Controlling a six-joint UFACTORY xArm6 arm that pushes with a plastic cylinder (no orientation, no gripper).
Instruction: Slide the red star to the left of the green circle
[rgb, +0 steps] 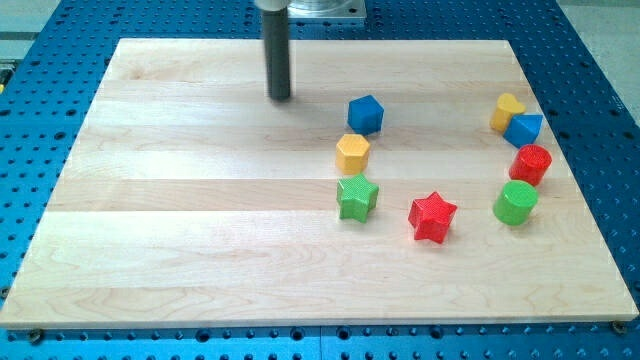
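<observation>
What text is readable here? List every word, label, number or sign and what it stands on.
None. No readable text shows on the wooden board, the blue perforated table, my tip, or any block, including the red star and the green circle.

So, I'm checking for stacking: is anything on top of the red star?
No. The red star has a bare top, and it lies flat on the wooden board. My tip is far off toward the view's upper left. Its underside is hidden.
</observation>
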